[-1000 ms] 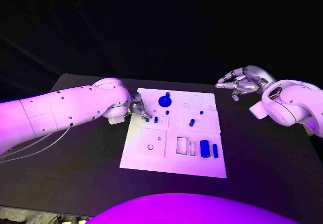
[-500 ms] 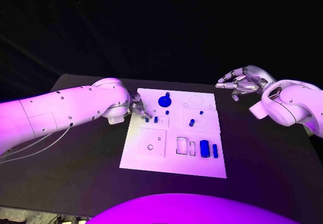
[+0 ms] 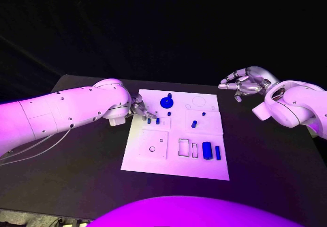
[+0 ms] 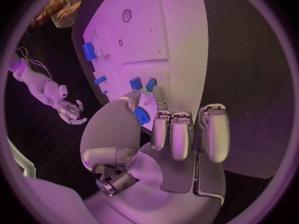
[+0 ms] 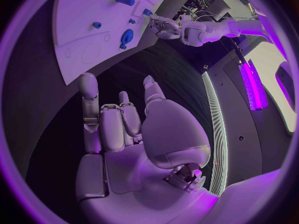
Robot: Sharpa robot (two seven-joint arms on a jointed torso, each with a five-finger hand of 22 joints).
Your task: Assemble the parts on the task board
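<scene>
I see the black table with the white rectangular task board lying flat in the middle of it. My left arm comes in low over the table, and my left hand sits at the board's left edge with its fingertips down beside two small blue upright pegs. From the left wrist camera the fingers are curled in and a small blue piece sits against the thumb tip; I can't tell if it is actually pinched. My right arm is at the table's far right corner, and my right hand hangs above the table, well apart from the board, fingers loosely spread and holding nothing. On the board: a round blue disc part near the far edge, just beside my left hand; a short blue tilted peg near the middle; a thick blue cylinder and a thinner blue bar side by side toward the near right; a tiny blue stud beyond the tilted peg.
</scene>
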